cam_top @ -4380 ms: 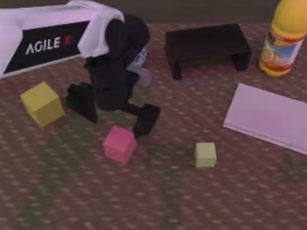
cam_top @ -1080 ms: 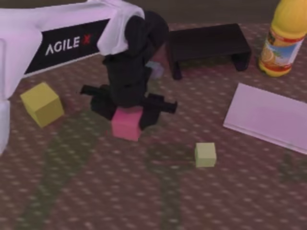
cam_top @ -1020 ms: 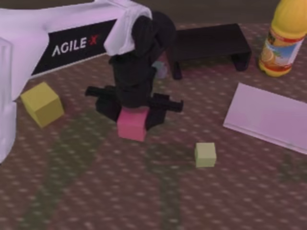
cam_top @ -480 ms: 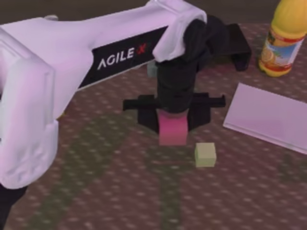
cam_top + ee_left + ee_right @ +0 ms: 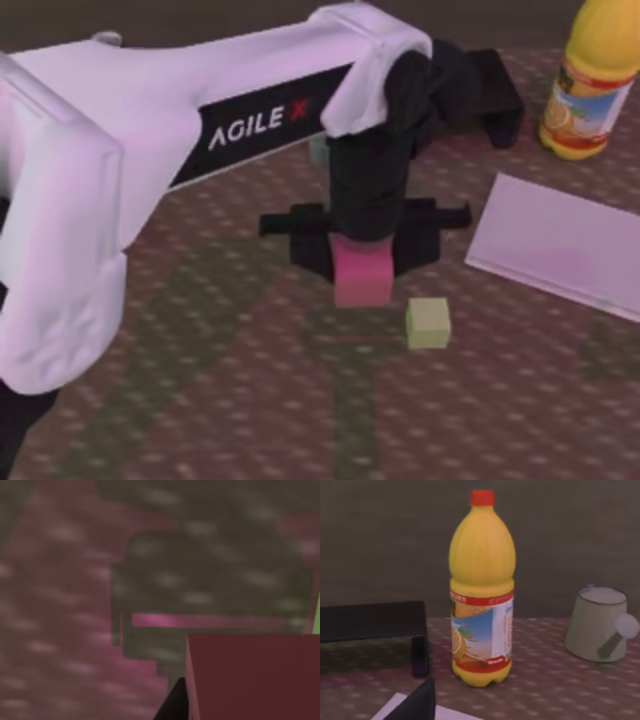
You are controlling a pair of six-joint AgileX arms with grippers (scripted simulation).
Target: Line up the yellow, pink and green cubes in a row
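From above, the left arm reaches across the middle of the table, and its left gripper [image 5: 362, 262] is clamped on the pink cube [image 5: 361, 281], one black finger on either side of it. The pink cube sits just left of and slightly behind the small green cube [image 5: 428, 323], close to it but apart. The yellow cube is hidden, probably beneath the white arm. An orange juice bottle [image 5: 587, 75], a black stand [image 5: 495, 85] and a pale pink sheet [image 5: 560, 245] lie off to the right.

The left wrist view shows the pink cube [image 5: 252, 677] filling the lower corner, with a sliver of the green cube [image 5: 316, 617] at the frame edge and the gripper's shadow on the patterned cloth [image 5: 60, 605] below; whether the cube already touches the cloth cannot be told.

The right wrist view shows the juice bottle [image 5: 482, 590], the black stand [image 5: 370, 622], a pale watering can [image 5: 597, 625] and part of the pink sheet; a black finger of the right gripper shows at the bottom edge, parked.

The step in hand looks like placing pink next to green. Next it needs lowering squarely in line with green, releasing, then fetching yellow.
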